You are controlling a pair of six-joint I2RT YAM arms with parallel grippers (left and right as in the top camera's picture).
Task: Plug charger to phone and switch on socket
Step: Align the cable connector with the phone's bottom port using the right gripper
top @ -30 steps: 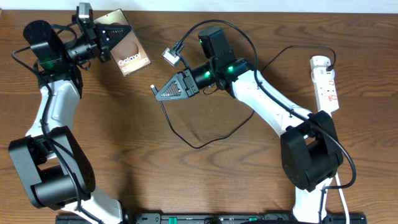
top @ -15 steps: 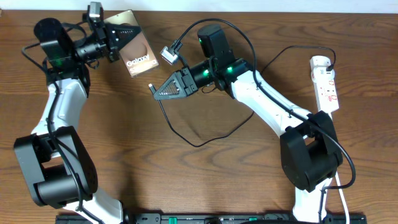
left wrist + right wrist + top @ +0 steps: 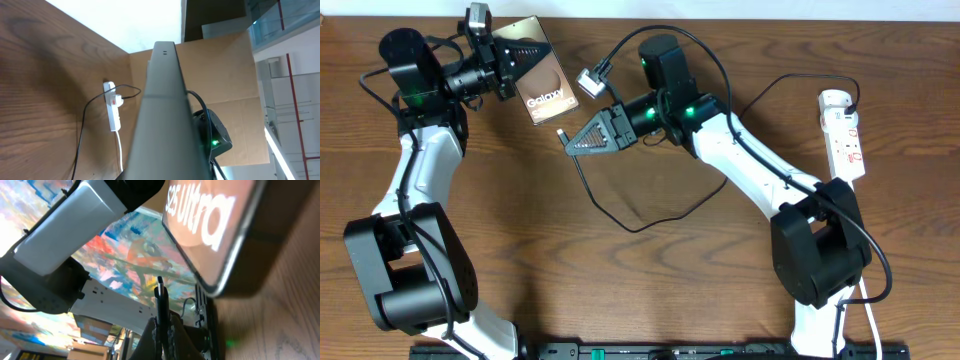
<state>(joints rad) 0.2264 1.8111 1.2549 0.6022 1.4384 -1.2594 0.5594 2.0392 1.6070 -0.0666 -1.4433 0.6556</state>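
Overhead, the left gripper (image 3: 510, 72) is clamped on the phone (image 3: 542, 85) by the table's far edge. The right gripper (image 3: 572, 144) pinches the charger (image 3: 642, 232), whose thin cable loops mid-table. The white socket (image 3: 844, 135) lies at the right edge. The right wrist view shows the slim connector tip (image 3: 159, 287) near the phone's glossy rounded rim. The left wrist view shows the slab edge-on.
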